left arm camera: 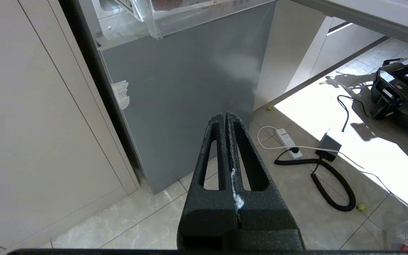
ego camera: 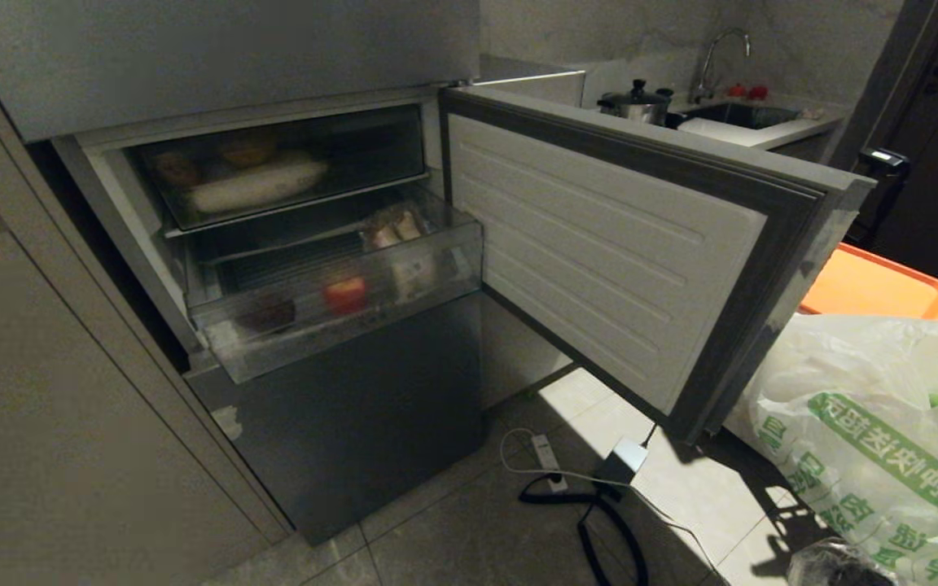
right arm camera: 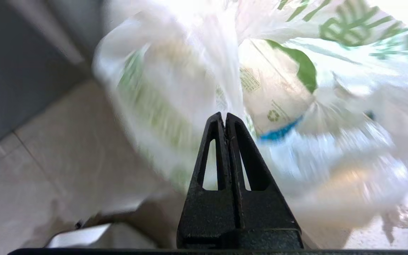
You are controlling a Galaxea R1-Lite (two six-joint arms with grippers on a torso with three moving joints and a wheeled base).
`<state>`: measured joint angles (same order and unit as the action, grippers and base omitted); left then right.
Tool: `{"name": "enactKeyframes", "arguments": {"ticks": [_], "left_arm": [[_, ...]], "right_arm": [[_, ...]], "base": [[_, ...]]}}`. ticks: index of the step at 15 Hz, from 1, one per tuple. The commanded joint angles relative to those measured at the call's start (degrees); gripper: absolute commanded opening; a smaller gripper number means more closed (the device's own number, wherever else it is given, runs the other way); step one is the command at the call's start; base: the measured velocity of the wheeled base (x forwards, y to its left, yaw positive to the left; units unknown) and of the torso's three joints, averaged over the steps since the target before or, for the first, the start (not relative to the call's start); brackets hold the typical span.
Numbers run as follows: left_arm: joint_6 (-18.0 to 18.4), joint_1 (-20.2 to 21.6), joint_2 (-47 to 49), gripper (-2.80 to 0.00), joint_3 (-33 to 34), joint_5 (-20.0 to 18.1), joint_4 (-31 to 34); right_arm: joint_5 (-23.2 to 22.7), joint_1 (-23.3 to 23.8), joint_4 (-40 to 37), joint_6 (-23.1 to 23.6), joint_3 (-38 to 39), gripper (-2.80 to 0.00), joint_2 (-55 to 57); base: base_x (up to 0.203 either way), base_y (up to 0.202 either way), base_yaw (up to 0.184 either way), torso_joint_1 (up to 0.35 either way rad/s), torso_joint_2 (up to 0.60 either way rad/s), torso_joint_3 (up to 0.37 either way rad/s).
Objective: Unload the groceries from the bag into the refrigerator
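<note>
Right gripper (right arm camera: 225, 118) closed, empty; bag (right arm camera: 296, 88) contents blurred, unreadable.

Two matt black, rough-grained fingers with long slotted cut-outs, tapering from a broad block to narrow tips, are seen on the left gripper (left arm camera: 225, 115), streaked with white residue along the seam, and, without the residue, on the right gripper (right arm camera: 224, 115).

Head view was dim and underexposed around the refrigerator (ego camera: 339, 407); hard sunlight from the right lit floor tiles (ego camera: 681, 488) and cast sharp shadows. Left wrist view was unevenly lit but sharp, with a soft glare patch on the steel door. Right wrist view was motion-blurred, the bag (right arm camera: 260, 88) overexposed toward the top.
</note>
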<state>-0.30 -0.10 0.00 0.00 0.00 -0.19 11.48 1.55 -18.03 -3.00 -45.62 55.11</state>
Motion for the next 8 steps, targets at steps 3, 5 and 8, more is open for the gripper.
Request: {"name": "enactKeyframes", "arguments": {"ticks": [3,5,8], "left_arm": [[-0.02,0.01,0.09,-2.8,-0.02,0.0,-0.04],[0.13,0.01,0.09,-2.8,-0.09,-0.06,0.02],[0.22,0.01,0.09,-2.8,-0.09,0.0,0.11]], "right_arm": [[2.12,5.14,-1.17,-5.88,-12.7,-2.8,28.78],[4.09,8.19,-1.65,-12.54,-14.94,-2.8,34.22],[4.87,13.81,-4.63,-13.66,-16.24,-2.8,33.25]], "base": [[0.0,0.0,0.0,0.0,0.0,0.0],[0.0,0.0,0.0,0.0,0.0,0.0],[0.0,0.0,0.0,0.0,0.0,0.0]]}}
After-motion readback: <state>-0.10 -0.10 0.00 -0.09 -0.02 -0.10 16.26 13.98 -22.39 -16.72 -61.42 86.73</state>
